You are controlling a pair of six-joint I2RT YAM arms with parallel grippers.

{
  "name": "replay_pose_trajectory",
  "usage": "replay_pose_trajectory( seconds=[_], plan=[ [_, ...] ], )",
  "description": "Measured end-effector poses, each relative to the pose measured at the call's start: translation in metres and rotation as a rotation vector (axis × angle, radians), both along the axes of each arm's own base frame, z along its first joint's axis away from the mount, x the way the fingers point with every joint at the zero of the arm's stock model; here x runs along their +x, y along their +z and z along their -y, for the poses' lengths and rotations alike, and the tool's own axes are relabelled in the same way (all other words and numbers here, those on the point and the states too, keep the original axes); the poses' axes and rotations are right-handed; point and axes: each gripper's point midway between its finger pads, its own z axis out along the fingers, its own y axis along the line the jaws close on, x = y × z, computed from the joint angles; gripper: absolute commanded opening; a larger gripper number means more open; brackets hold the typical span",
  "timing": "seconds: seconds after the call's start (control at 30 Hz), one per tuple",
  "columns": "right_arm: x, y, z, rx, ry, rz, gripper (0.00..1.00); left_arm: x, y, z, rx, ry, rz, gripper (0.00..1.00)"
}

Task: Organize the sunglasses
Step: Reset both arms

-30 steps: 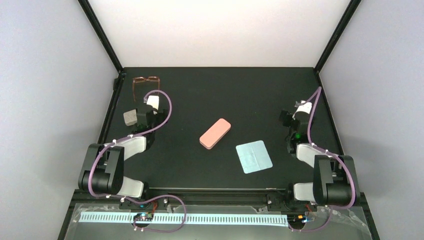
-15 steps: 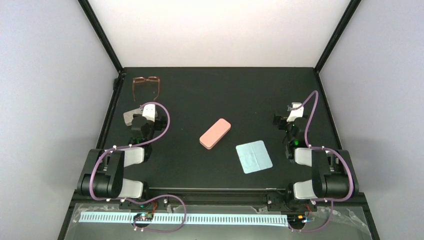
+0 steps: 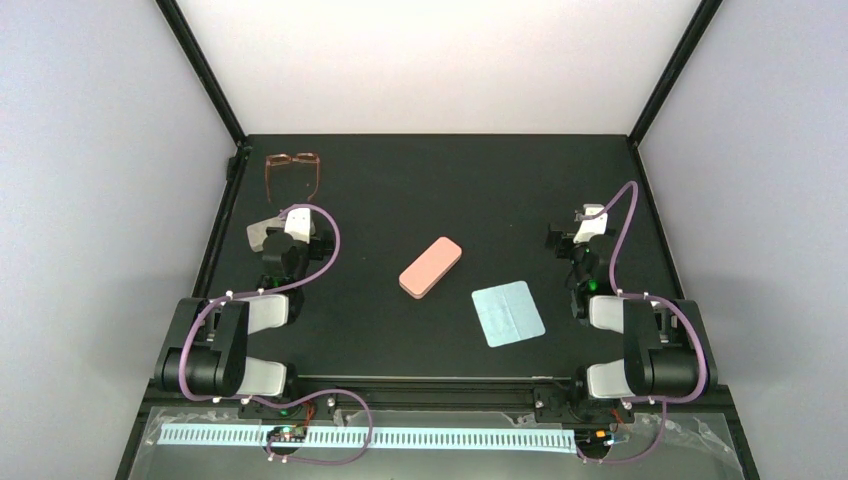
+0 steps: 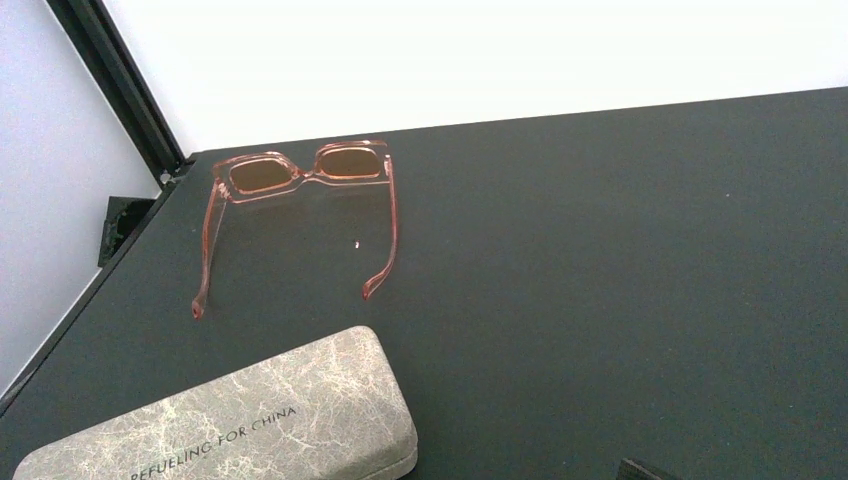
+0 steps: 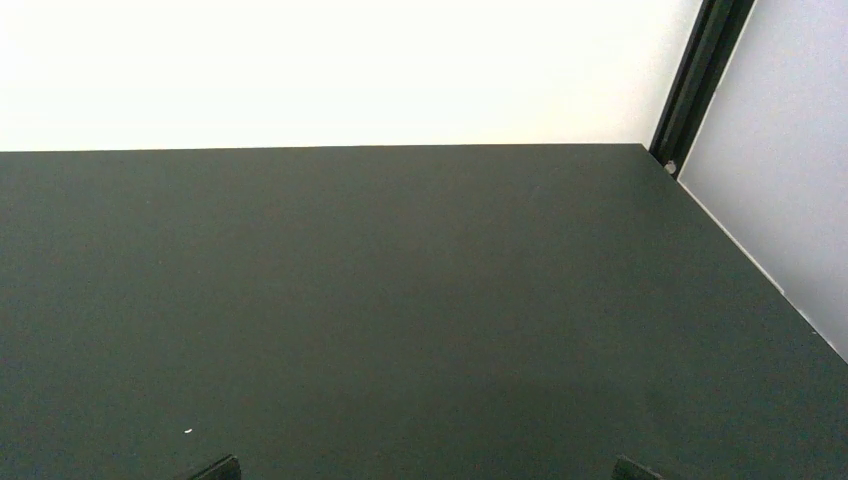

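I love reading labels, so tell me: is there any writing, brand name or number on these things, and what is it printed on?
"REFUELING FOR CHINA": on the lid of the grey marbled case, in the left wrist view.
No writing shows on the pink case, the pale blue cloth or the pink-framed sunglasses.
The white strip at the near edge has marks too small to read.

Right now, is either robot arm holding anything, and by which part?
Nothing is held. The left end effector and the right end effector are open and empty; the sunglasses lie untouched.
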Motion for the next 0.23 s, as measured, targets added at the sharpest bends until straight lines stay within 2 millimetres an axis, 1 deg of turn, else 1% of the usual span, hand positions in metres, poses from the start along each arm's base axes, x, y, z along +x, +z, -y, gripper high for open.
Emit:
replay_pose_trajectory(
  seconds=[0.23],
  plan=[
    [0.0,0.0,-0.0001,0.0,0.0,0.0,1.0,0.0,-0.0001,0.0008,-0.001,-0.005,0.0,0.99]
  ],
)
